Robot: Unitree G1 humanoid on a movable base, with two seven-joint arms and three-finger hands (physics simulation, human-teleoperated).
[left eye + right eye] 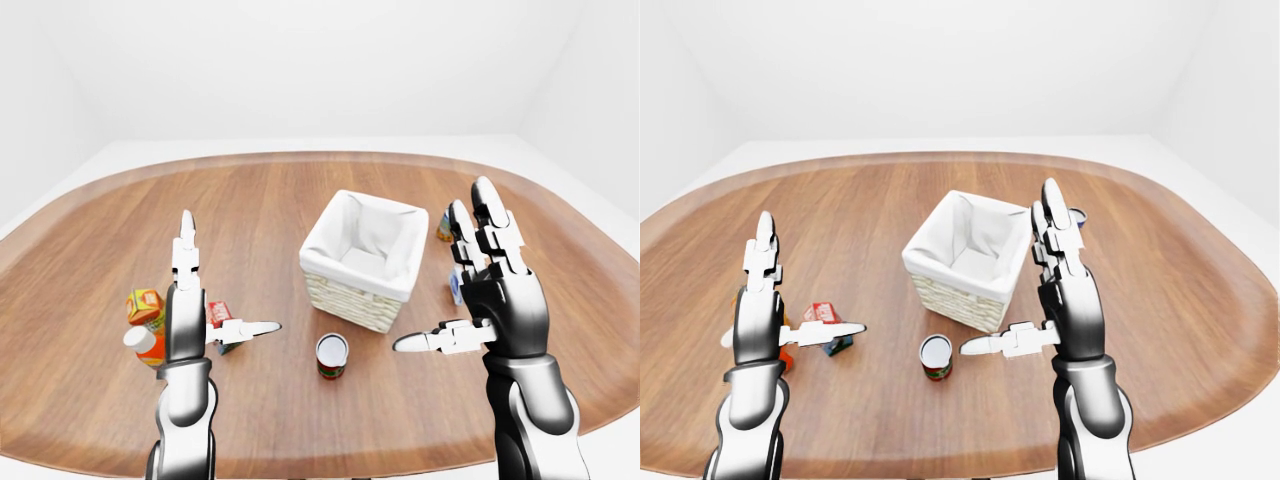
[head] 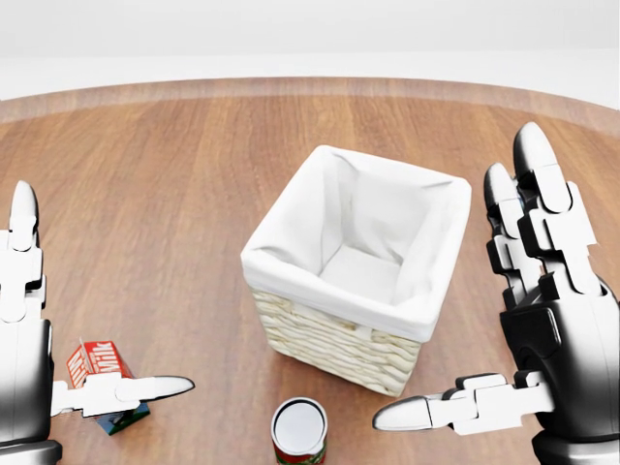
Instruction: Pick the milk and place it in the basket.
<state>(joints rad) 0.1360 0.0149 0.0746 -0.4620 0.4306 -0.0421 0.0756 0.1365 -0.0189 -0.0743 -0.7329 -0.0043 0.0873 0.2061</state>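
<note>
The milk (image 2: 95,361) is a small red carton on the wooden table, at the lower left of the head view. My left hand (image 1: 226,282) is open, fingers pointing up and thumb stretched right across the carton's lower part, not closed on it. The basket (image 2: 291,320) is wicker with a white cloth liner, empty, at the middle of the table. My right hand (image 1: 443,272) is open and empty to the right of the basket, fingers up and thumb pointing left.
A tin can (image 1: 331,355) stands below the basket between my hands. An orange bottle with a white cap (image 1: 146,344) and an orange box (image 1: 145,304) sit left of my left hand. Another can (image 1: 443,227) and a blue-white item (image 1: 455,287) lie behind my right hand.
</note>
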